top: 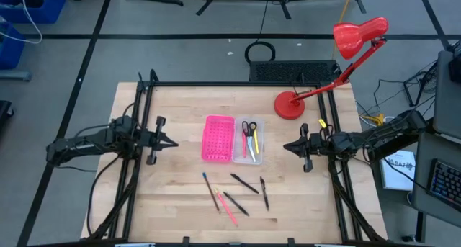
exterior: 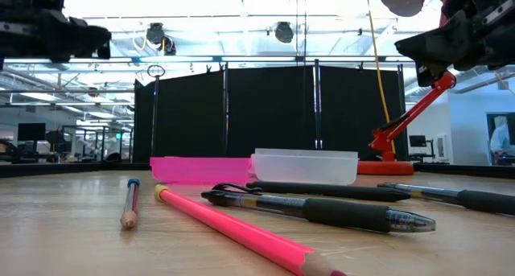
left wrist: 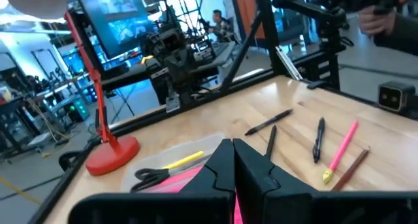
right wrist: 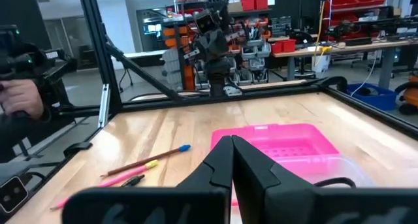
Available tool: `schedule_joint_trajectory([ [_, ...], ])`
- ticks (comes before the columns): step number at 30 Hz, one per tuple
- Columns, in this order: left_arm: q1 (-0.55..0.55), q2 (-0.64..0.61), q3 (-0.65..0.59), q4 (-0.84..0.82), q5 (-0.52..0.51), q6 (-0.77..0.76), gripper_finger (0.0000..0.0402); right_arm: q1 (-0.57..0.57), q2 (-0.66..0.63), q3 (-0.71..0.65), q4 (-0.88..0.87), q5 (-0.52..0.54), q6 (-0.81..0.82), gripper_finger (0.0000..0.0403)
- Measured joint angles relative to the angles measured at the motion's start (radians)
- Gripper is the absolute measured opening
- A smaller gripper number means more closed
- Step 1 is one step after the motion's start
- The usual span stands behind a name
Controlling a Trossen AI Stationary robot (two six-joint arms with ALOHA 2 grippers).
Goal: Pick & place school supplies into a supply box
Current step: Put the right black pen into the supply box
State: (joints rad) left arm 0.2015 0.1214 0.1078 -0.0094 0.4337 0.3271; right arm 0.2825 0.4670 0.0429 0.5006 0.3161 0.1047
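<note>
Clear translucent plastic supply box (top: 249,140) sits mid-worktop beside the bright pink dotted tray (top: 218,137), already holding black-handled scissors (top: 247,127) and a yellow pencil (top: 253,142). Loose pens and pencils (top: 235,192) lie nearer the front edge, mostly running front-to-back, roughly midway between the arms. Left end effector (top: 171,142) and right end effector (top: 287,147) both hover pinched together, empty. No legible writing.
</note>
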Motion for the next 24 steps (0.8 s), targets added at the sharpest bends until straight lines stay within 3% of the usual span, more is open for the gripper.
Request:
schedule_joint_trajectory([
  [6,0.034,-0.018,-0.079,0.087,0.056,-0.048,0.0005,0.0,0.006,0.0,-0.02,-0.002,-0.062,0.0],
  [11,0.036,-0.018,-0.098,0.091,-0.013,-0.079,0.0023,0.0,0.01,0.0,-0.074,0.0,-0.014,0.0],
  [16,0.036,-0.017,-0.097,0.073,-0.1,-0.1,0.0024,0.001,0.026,0.004,-0.059,0.158,0.072,0.0],
  [18,0.036,-0.017,-0.097,0.071,-0.129,-0.1,0.0019,0.012,0.05,0.033,-0.087,0.173,0.13,0.0],
  [20,0.036,-0.017,-0.097,0.067,-0.152,-0.11,0.0012,0.043,0.105,0.113,-0.183,0.175,0.188,0.0],
  [24,0.036,-0.016,-0.097,0.062,-0.177,-0.203,0.0004,0.161,0.308,0.413,-0.429,0.237,0.317,0.0],
])
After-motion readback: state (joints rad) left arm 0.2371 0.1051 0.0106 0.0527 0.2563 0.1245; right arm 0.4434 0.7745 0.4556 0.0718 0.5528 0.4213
